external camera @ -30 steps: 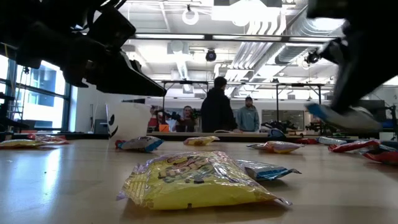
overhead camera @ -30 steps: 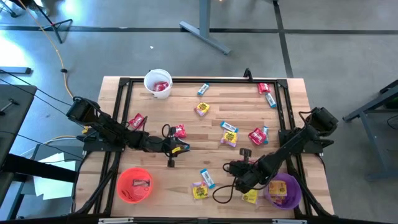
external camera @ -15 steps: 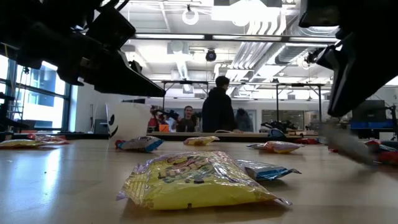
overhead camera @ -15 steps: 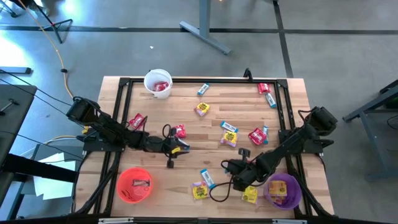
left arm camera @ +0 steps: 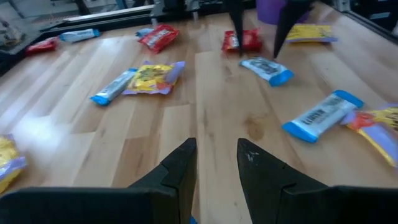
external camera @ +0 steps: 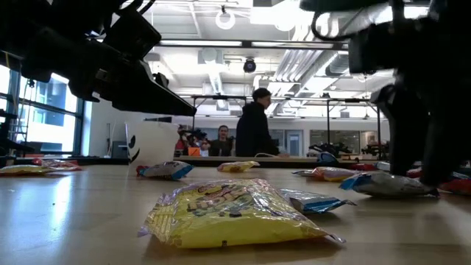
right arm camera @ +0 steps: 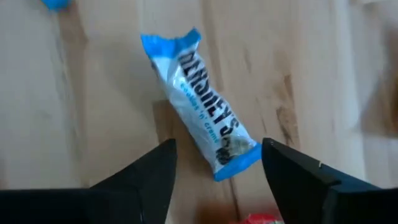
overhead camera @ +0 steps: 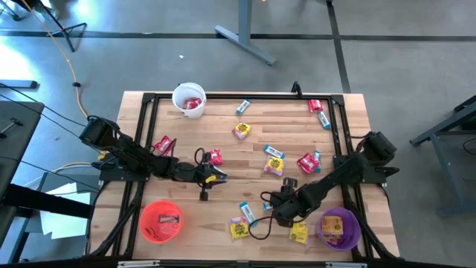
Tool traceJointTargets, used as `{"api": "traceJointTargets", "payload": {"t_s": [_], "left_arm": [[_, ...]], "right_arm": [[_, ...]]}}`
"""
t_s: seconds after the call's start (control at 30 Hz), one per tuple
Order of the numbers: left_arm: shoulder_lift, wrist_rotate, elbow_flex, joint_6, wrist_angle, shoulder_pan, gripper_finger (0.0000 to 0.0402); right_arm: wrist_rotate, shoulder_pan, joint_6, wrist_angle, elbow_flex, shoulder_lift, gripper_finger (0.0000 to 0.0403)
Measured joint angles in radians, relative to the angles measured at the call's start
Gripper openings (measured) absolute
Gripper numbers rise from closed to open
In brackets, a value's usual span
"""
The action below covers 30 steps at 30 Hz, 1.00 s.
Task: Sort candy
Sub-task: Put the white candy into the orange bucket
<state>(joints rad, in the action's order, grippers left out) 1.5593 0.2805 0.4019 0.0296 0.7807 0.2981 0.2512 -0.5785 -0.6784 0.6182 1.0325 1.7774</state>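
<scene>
Candy lies scattered over the wooden table: red packets, yellow packets and blue-and-white bars. My right gripper points down, open, just above one blue-and-white bar that lies flat on the table. Its two fingers stand on either side of the bar's near end without touching it. The left wrist view shows that bar under my right gripper. My left gripper hovers over another blue-and-white bar at the table's left middle, open, nothing between its fingers.
A white cup with red candy stands at the far left. An orange cup is at the near left. A purple cup with yellow candy is at the near right. A black frame rims the table. People stand in the room beyond.
My right gripper has sunk toward the table, shifted a little toward its left edge, and opened. It has let go of the blue-and-white bar it held up. The bar has dropped and now lies flat on the wood below the fingers.
</scene>
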Motion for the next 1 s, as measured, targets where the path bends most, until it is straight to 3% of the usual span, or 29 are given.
{"api": "traceJointTargets", "payload": {"t_s": [0.13,0.23,0.37,0.47,0.53,0.8,1.0], "left_arm": [[0.0,-0.043,0.0,0.008,0.001,0.0,0.0101],[0.0,-0.043,0.0,0.008,0.001,0.0,0.0101],[0.0,-0.043,0.0,0.057,0.002,0.003,0.0101],[0.0,-0.043,0.007,0.156,0.0,0.023,0.0101],[0.0,-0.043,0.022,0.209,0.001,0.037,0.0101],[0.0,0.007,0.115,0.422,-0.084,0.111,0.011],[0.0,0.035,0.197,0.386,-0.223,0.136,0.0146]], "right_arm": [[0.015,0.012,0.051,-0.006,0.006,0.055,0.0226],[0.012,0.017,0.055,-0.014,0.006,0.069,0.0198],[0.011,0.012,0.065,-0.044,0.003,0.052,0.0118],[0.063,0.017,0.067,-0.067,0.0,0.037,0.0043],[0.102,0.021,0.075,-0.078,-0.002,0.024,0.0014],[0.085,0.076,0.152,-0.266,-0.002,0.018,0.0023],[0.063,0.119,0.227,-0.389,-0.002,0.016,0.0002]]}}
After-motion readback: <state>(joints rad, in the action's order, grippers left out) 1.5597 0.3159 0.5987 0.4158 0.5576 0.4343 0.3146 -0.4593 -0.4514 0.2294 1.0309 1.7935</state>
